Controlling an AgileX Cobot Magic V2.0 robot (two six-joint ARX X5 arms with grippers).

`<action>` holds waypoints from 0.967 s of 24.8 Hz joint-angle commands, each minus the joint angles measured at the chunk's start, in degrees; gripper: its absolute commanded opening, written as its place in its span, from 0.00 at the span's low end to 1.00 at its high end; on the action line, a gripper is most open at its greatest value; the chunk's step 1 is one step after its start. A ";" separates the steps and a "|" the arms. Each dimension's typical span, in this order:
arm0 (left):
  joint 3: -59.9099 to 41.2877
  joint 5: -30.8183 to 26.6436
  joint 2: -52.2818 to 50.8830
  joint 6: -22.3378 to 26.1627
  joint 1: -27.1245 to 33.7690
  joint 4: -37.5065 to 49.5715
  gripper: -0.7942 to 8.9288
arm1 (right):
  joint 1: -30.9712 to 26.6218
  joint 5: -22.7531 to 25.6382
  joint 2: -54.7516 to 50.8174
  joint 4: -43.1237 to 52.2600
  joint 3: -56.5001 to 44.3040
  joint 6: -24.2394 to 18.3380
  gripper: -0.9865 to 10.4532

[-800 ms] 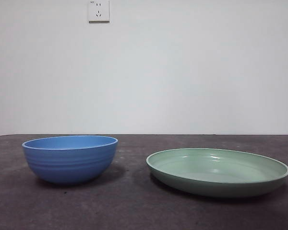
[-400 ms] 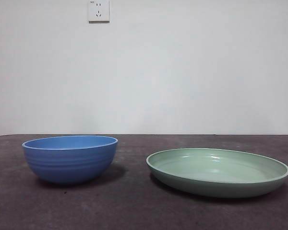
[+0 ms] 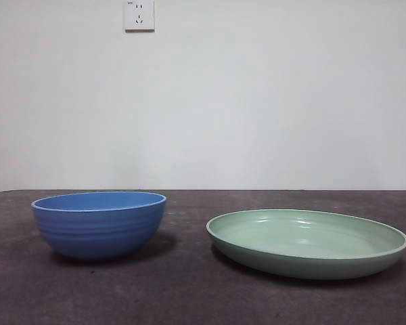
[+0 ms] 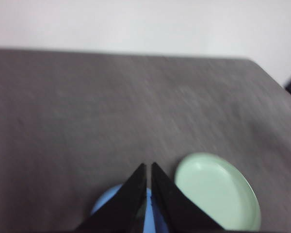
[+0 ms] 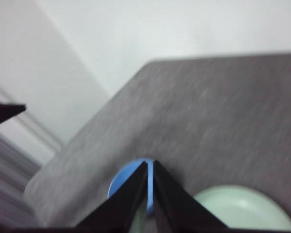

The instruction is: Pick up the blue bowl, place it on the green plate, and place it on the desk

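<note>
On the left side of the worktop (image 3: 189, 291), as the front view shows it, the blue bowl (image 3: 99, 224) stands upright with its base on the dark surface and its mouth open upward. Faint ridges circle its outer wall. To its right, apart from it with a strip of bare worktop between, lies the green plate (image 3: 307, 243), flat on the surface, wider and much lower than the bowl. Nothing rests in either vessel. On the white wall behind, a white socket (image 3: 139, 15) sits high, above the bowl.

Neither arm enters the front view. From the left wrist view, the left pincer (image 4: 149, 167) is well above the worktop, its two tips pressed nearly together and holding nothing; bowl and plate appear small below it. From the right wrist view, the right pincer (image 5: 150, 165) is likewise raised, tips almost meeting, empty, over the same two vessels.
</note>
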 commanded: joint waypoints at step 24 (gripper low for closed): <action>1.36 0.81 0.68 3.23 -5.66 -5.20 0.69 | 1.90 5.79 1.18 -14.62 1.42 -12.28 0.61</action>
